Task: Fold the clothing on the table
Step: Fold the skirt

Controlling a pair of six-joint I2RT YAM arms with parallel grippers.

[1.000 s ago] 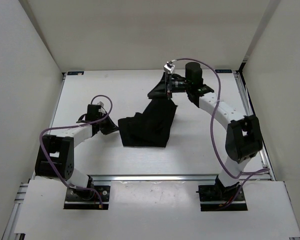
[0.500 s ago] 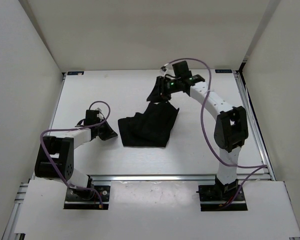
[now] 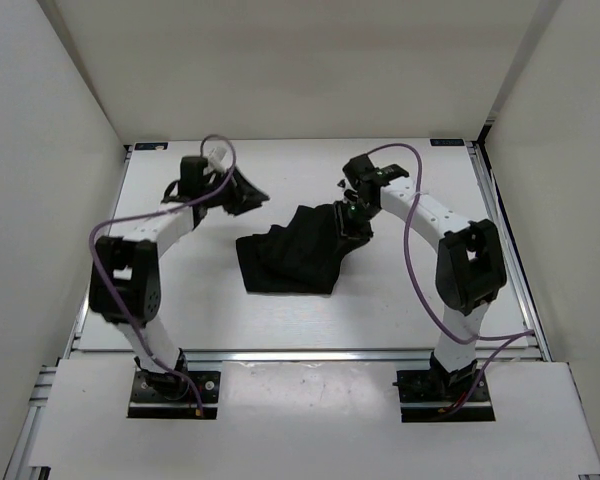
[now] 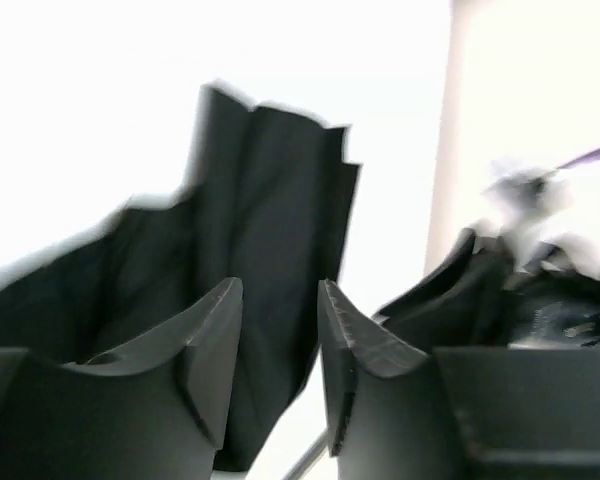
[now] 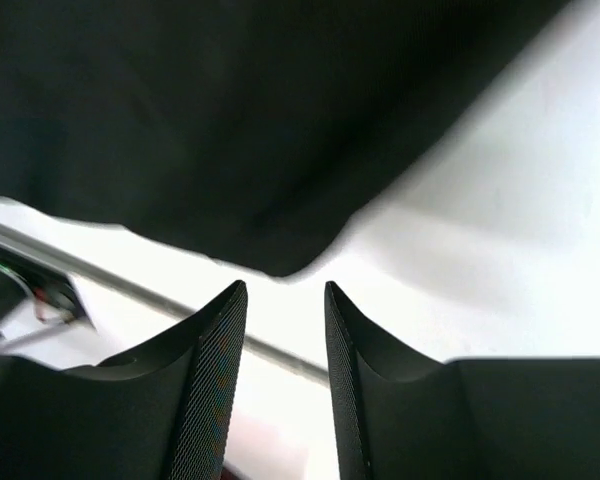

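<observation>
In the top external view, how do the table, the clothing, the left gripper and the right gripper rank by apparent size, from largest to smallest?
1. The table.
2. The clothing.
3. The left gripper and the right gripper look about alike, so I do not rank them.

The black clothing (image 3: 292, 258) lies rumpled near the middle of the matte white desk (image 3: 410, 295). Its near edge is flat and fairly straight, and its far right corner is bunched up.

Looks past right gripper (image 5: 285, 288) at 6 o'clock, parted and empty, onto black clothing (image 5: 230, 120) spread from 9 to 1, white table (image 5: 500, 240) at 4.
</observation>
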